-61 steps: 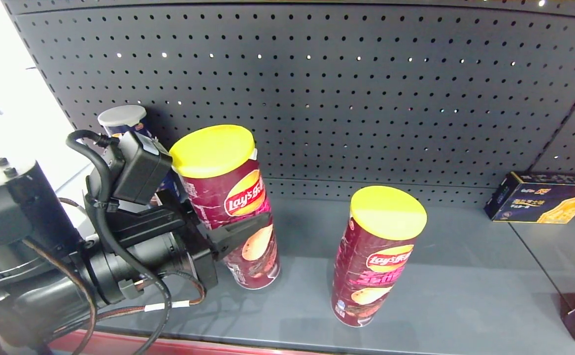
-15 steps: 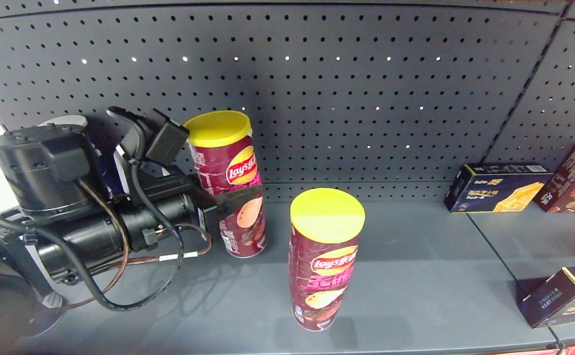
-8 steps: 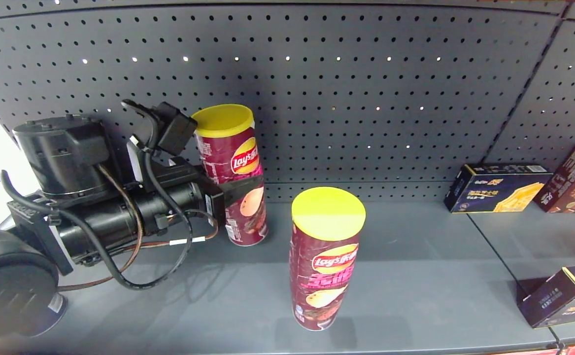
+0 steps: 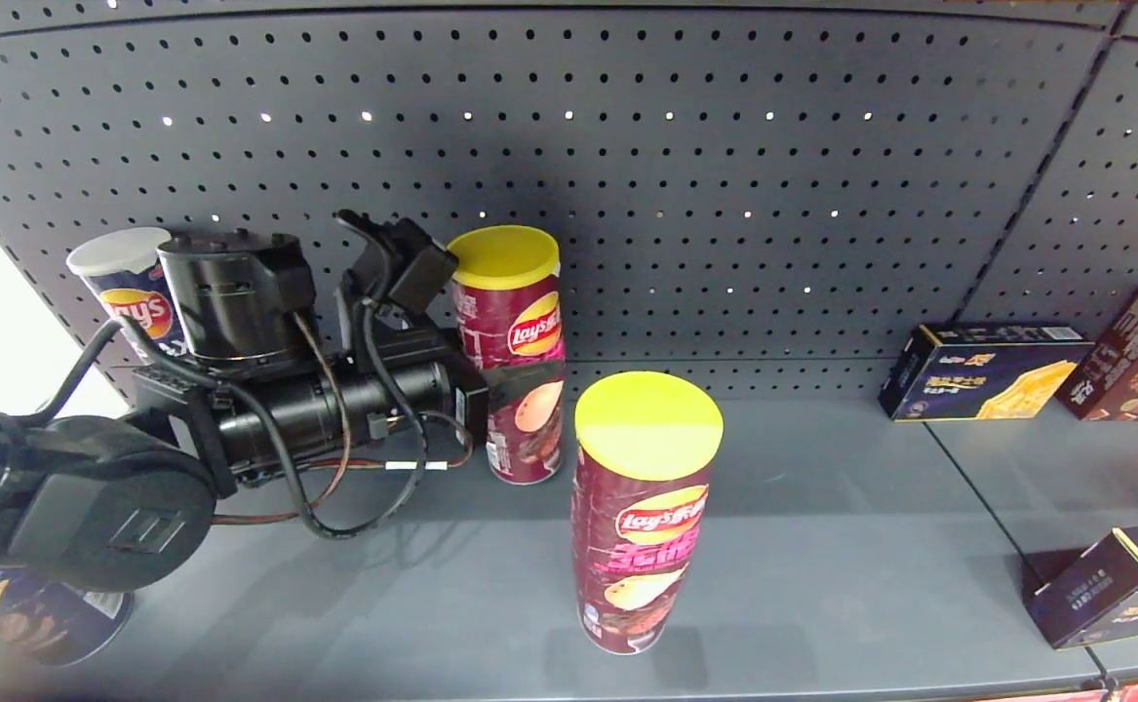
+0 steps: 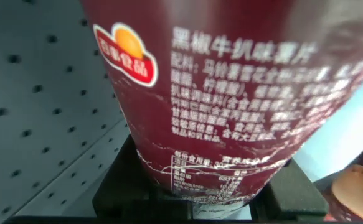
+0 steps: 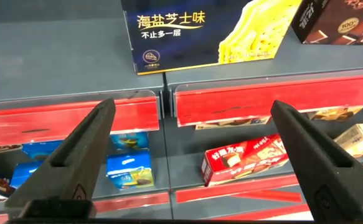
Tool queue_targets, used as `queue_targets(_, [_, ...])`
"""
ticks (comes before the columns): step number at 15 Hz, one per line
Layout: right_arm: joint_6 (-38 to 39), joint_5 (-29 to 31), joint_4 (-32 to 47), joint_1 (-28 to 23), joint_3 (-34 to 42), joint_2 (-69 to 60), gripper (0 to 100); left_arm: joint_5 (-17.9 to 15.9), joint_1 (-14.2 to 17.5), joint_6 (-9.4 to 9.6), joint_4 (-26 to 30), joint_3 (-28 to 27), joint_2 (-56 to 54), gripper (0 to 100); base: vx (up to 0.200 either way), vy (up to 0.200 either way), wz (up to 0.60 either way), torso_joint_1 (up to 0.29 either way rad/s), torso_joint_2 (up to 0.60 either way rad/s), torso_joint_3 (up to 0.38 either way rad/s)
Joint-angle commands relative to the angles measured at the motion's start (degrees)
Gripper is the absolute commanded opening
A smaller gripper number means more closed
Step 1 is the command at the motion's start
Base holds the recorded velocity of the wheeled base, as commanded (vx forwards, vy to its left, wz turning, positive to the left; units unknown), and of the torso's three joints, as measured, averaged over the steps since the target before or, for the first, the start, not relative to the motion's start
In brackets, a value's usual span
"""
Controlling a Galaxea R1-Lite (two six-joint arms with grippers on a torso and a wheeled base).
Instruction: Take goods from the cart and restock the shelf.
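My left gripper [image 4: 528, 382] is shut on a maroon chip can with a yellow lid [image 4: 512, 310], held upright near the pegboard back wall. Its base is at or just above the grey shelf [image 4: 822, 546]; I cannot tell which. In the left wrist view the can [image 5: 231, 93] is very close, with the gripper [image 5: 200, 199] clamped around its lower part. A second maroon can [image 4: 642, 526] stands in front and slightly to the right, apart from the held one. My right gripper [image 6: 193, 162] is open and holds nothing, facing lower shelves.
A blue can with a grey lid [image 4: 125, 292] stands at the far left by the back wall. Snack boxes [image 4: 988, 370] [image 4: 1129, 351] [image 4: 1115, 585] lie at the right. Red price rails [image 6: 231, 102] front lower shelves holding a red box and small blue packets.
My left arm has carried the held can to the right and farther back toward the pegboard. This uncovers the blue can at the left. The front can has not moved.
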State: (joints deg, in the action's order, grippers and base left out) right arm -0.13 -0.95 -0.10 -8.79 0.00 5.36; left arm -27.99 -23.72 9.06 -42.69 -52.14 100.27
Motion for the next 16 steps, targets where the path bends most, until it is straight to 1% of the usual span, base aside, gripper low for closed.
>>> queue_targets(1, [0.0, 0.0, 0.0, 0.0, 0.0, 0.1, 100, -1.0, 0.0, 0.08, 1.4, -2.9, 3.0, 0, 0.0, 0.0, 0.0, 0.0, 0.0, 0.0])
queue_targets(7, [0.0, 0.0, 0.0, 0.0, 0.0, 0.1, 100, -1.5, -0.5, 0.0, 2.0, -8.4, 6.9, 0, 0.0, 0.0, 0.0, 0.0, 0.0, 0.0])
queue_targets(13, [0.0, 0.0, 0.0, 0.0, 0.0, 0.1, 100, -1.5, -0.6, 0.0, 1.9, -9.0, 8.7, 0, 0.0, 0.0, 0.0, 0.0, 0.0, 0.0])
queue_targets(16, [0.0, 0.0, 0.0, 0.0, 0.0, 0.1, 100, -1.5, -0.8, 0.0, 1.9, -10.4, 9.7, 0, 0.0, 0.0, 0.0, 0.0, 0.0, 0.0])
